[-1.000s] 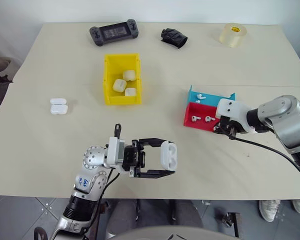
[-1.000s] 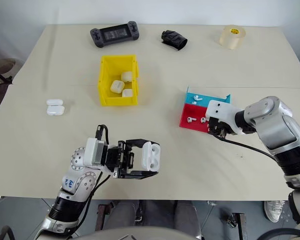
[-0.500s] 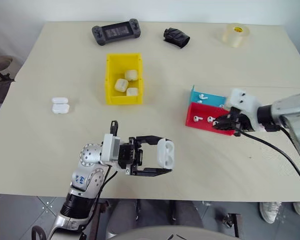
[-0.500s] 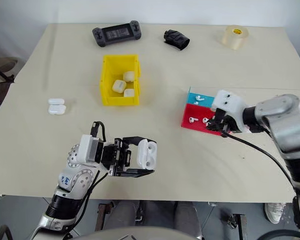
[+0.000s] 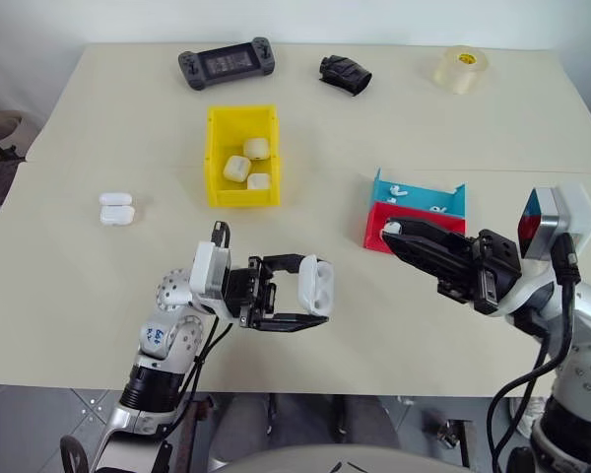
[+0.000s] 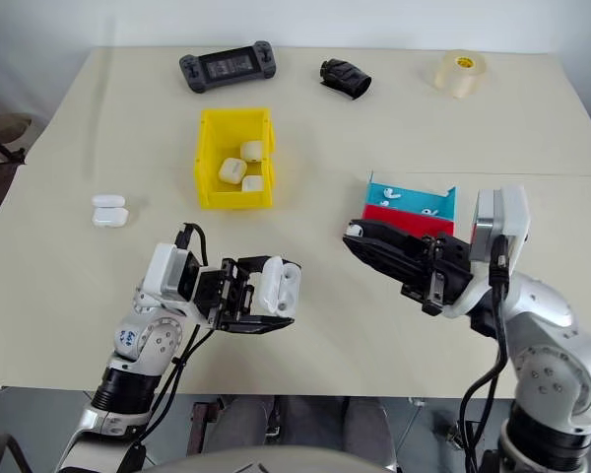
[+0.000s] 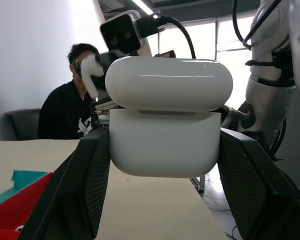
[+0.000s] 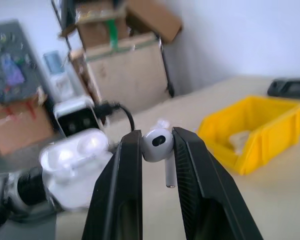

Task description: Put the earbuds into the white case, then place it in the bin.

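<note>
Above table's near edge, left gripper [image 5: 313, 301] clamps glossy white rounded earbud case [image 5: 314, 287], lid open. Right gripper [image 5: 394, 233] at its 3 o'clock pinches tiny white earbud [image 8: 159, 145], stem down, fingertips aimed toward case.

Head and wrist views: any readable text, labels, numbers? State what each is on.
No text is readable.
Tape roll: yellow label on top, too small to read.
Handheld console: nothing legible on its screen.
Left arm: blue handwritten marks, too small to read.
White case and earbud: no print visible.
Background boxes in the right wrist view: too blurred to read.
</note>
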